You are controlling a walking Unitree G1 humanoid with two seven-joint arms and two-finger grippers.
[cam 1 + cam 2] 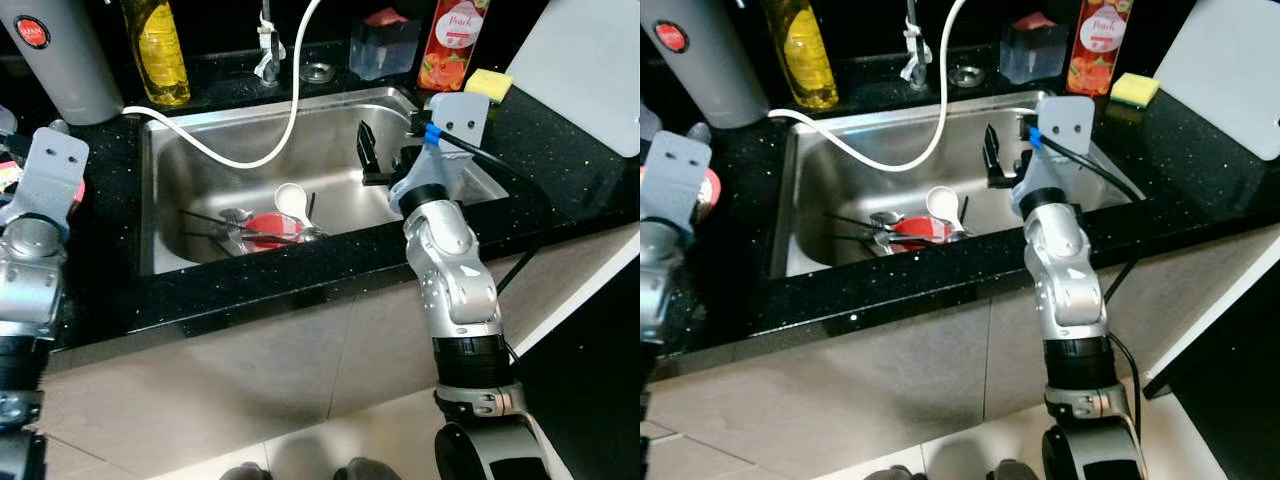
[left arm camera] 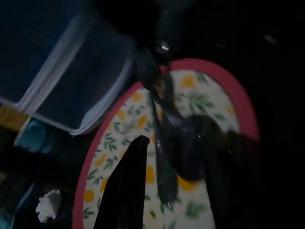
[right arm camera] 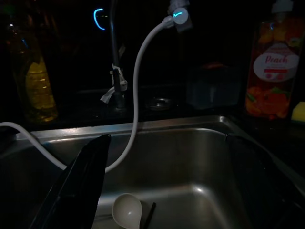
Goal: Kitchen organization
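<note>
Pile of washing-up at centre frame: white plastic ladle (image 1: 291,199), red round dish (image 1: 268,225) and several steel utensils (image 1: 215,222), all lying on the floor of the stainless steel sink (image 1: 180,170) set into the black speckled table (image 1: 560,160). Right gripper (image 1: 378,155) poised over the basin at right of centre, jaws spread wide and pinching nothing. From those jaws, pile down and to the left, near but apart. Ladle bowl toward the back of the sink, handle running toward the front; steel utensils stretched left to right across the basin. White flexible hose (image 1: 290,120) looping over the basin from the upper middle, behind the pile. Left gripper (image 2: 167,186) at far left edge, jaws open above a floral plate with a pink rim (image 2: 209,95) carrying dark cutlery (image 2: 159,119). Right arm clearly the nearer one; probably staying still next.
</note>
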